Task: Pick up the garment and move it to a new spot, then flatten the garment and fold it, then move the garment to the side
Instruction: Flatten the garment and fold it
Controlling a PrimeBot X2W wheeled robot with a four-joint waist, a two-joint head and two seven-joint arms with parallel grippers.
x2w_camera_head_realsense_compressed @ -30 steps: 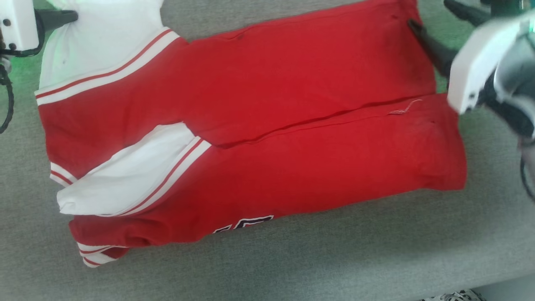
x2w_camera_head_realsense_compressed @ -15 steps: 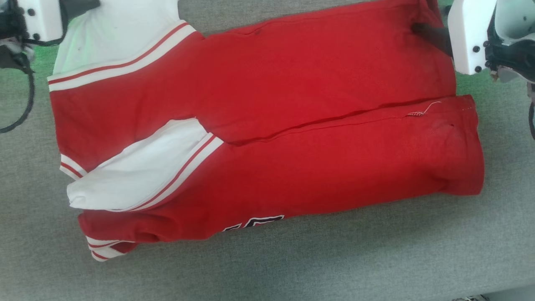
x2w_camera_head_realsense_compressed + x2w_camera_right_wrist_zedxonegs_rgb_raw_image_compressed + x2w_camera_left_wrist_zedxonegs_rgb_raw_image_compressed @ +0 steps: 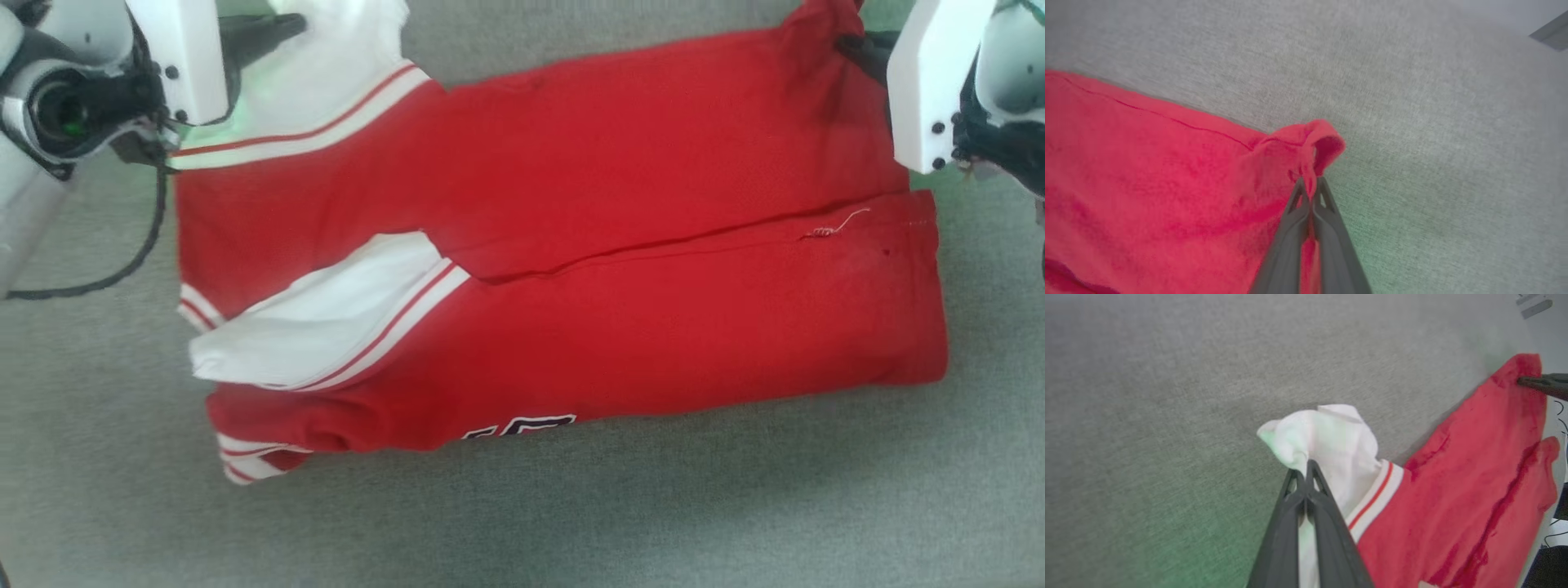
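The garment (image 3: 612, 180), red with white sleeves and striped trim, lies lengthwise-folded on the grey surface, a bit of black lettering (image 3: 522, 426) showing at its near edge. My left gripper (image 3: 290, 24) at the far left is shut on the white sleeve; the left wrist view shows its fingers (image 3: 1290, 522) pinching that bunched sleeve (image 3: 1331, 437). At the far right, my right gripper (image 3: 849, 45) is shut on the red hem corner, seen pinched and lifted (image 3: 1323, 143) between its closed fingers (image 3: 1294, 232).
Grey fabric surface (image 3: 571, 523) spreads all round the garment, with open room toward the near edge and beyond the far edge (image 3: 1412, 81). A black cable (image 3: 122, 269) loops down from the left wrist. The right gripper's finger (image 3: 1543, 381) shows in the left wrist view.
My right gripper has come onto the hem corner and shut on it. The left gripper, still holding the sleeve, sits further in; the whole picture has shifted, so the camera moved too.
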